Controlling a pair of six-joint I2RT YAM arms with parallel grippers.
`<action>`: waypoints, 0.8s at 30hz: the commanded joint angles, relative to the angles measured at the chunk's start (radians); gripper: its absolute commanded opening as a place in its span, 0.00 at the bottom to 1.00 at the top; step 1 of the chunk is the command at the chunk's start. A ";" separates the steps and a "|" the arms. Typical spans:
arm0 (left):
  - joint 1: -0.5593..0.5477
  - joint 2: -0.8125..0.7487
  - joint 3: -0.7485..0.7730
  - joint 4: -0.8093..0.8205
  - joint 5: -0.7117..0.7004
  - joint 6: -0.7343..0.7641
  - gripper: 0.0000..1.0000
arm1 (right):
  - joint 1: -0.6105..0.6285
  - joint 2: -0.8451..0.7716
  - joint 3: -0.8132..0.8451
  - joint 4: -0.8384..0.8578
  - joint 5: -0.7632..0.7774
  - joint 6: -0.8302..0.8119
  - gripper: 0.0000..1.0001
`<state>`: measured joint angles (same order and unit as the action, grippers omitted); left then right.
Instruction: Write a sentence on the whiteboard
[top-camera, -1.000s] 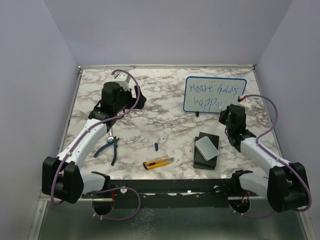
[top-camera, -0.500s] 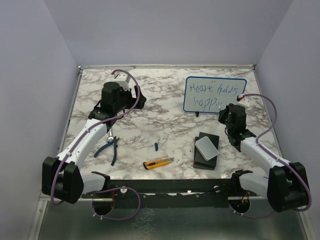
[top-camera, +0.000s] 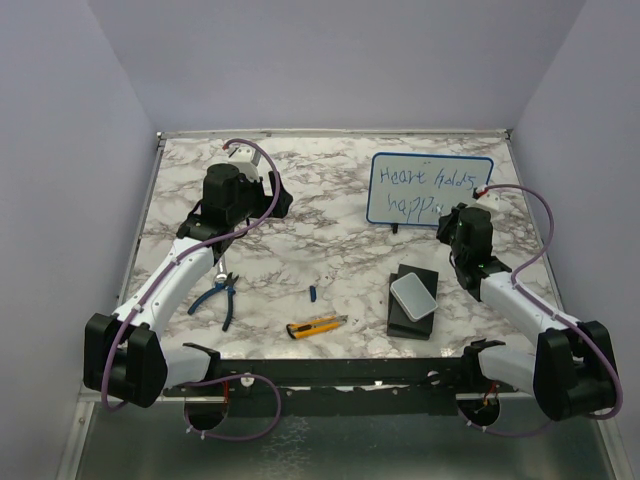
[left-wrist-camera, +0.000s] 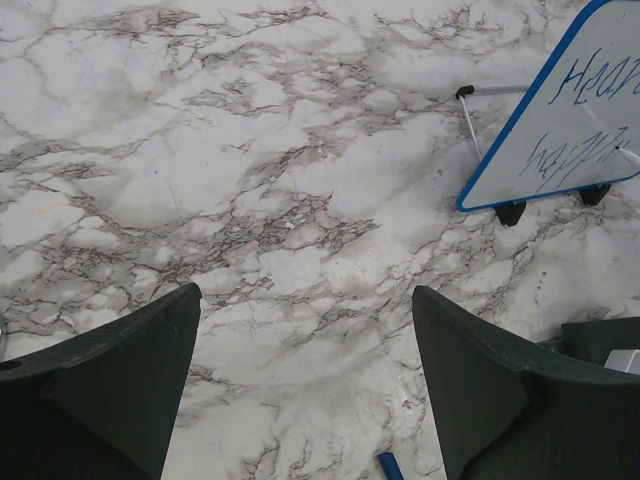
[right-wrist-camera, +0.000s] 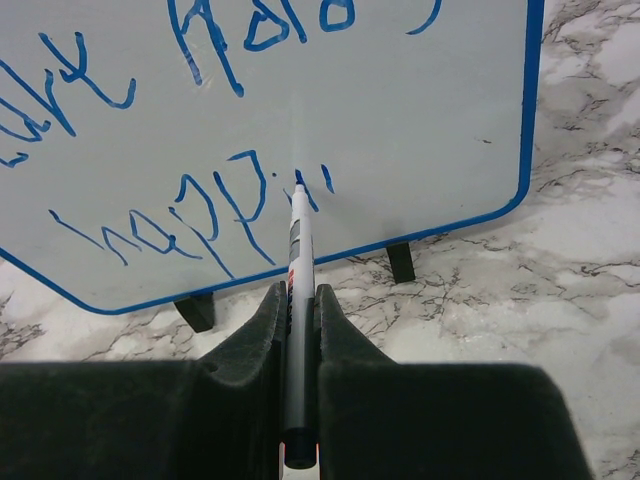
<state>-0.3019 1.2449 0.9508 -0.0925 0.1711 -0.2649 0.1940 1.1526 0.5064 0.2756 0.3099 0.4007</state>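
The right gripper (right-wrist-camera: 297, 293) is clenched on a marker (right-wrist-camera: 298, 232), whose long axis runs straight out from the jaws toward the whiteboard (right-wrist-camera: 430, 110) directly ahead. The tip meets the whiteboard's face at the end of the lower line of the sentence (right-wrist-camera: 195, 215) — apparently touching. The whiteboard stands tilted on its feet near the far right corner of the table (top-camera: 300, 245). The left gripper (left-wrist-camera: 305, 295) hangs released, well apart toward the far left — the right arm is plainly nearer.

Light: even, diffuse, fairly bright. Shadows: soft, faint on the marble table (top-camera: 330, 250). The whiteboard (right-wrist-camera: 420, 120) shows grey, with a pale reflection of the marker (right-wrist-camera: 298, 250). Left gripper (left-wrist-camera: 305, 295): dark, slightly soft.
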 joint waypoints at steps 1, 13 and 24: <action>0.006 -0.018 -0.015 0.014 -0.005 0.003 0.88 | -0.007 0.014 0.032 0.036 0.039 -0.017 0.01; 0.006 -0.018 -0.015 0.013 -0.005 0.002 0.88 | -0.007 -0.009 0.026 0.049 0.074 -0.025 0.01; 0.006 -0.019 -0.015 0.014 -0.004 0.002 0.88 | -0.007 -0.021 0.021 0.043 0.105 -0.026 0.01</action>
<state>-0.3019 1.2449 0.9508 -0.0925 0.1711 -0.2649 0.1940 1.1484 0.5064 0.2932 0.3714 0.3893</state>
